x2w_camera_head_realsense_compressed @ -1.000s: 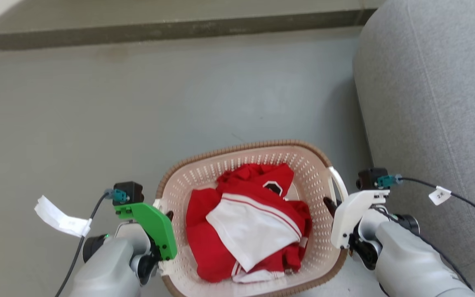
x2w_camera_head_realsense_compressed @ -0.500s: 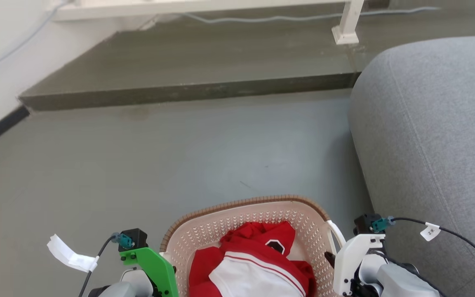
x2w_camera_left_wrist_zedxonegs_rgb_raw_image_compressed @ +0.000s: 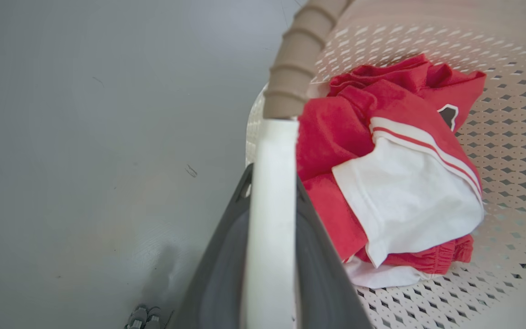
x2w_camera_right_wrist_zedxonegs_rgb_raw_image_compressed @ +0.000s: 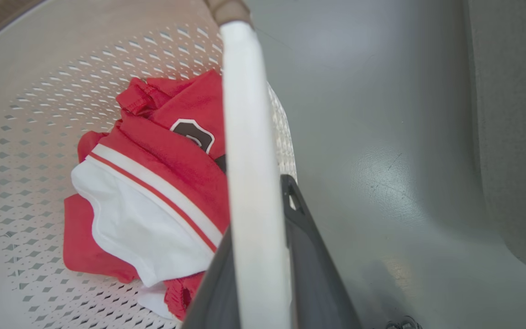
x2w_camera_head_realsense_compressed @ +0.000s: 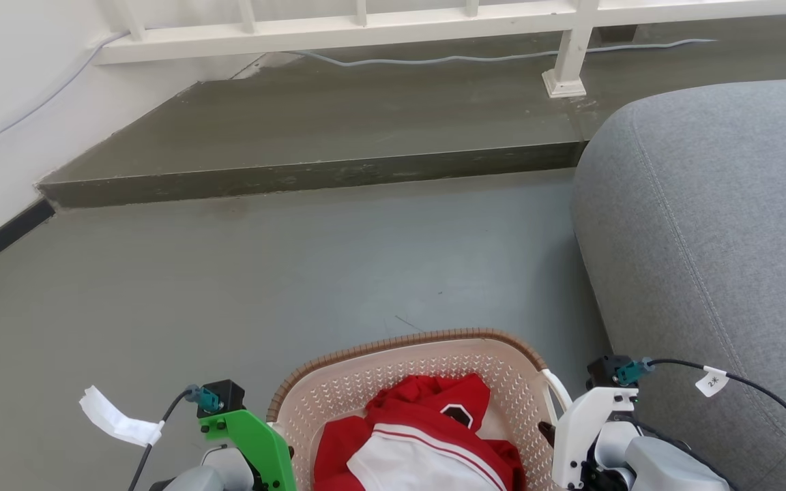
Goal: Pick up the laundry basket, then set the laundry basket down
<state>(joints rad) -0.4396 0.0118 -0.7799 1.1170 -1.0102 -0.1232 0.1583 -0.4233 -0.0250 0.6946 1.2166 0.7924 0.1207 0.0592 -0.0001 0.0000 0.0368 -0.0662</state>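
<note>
Laundry basket: low centre of the head view, between the arms, over the grey floor, near the sofa; seems to hang off the ground. Left gripper clamped on the white left handle; right gripper clamped on the right handle. Judged light, stiff plastic; smooth handles could slip; the soft red-and-white garment may shift; keep both sides level.

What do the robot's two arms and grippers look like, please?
The left gripper carries a green bracket, the right gripper a white bracket. Both have dark grey jaws, pale grey forearms, teal connectors and black cables with white paper tags.
</note>
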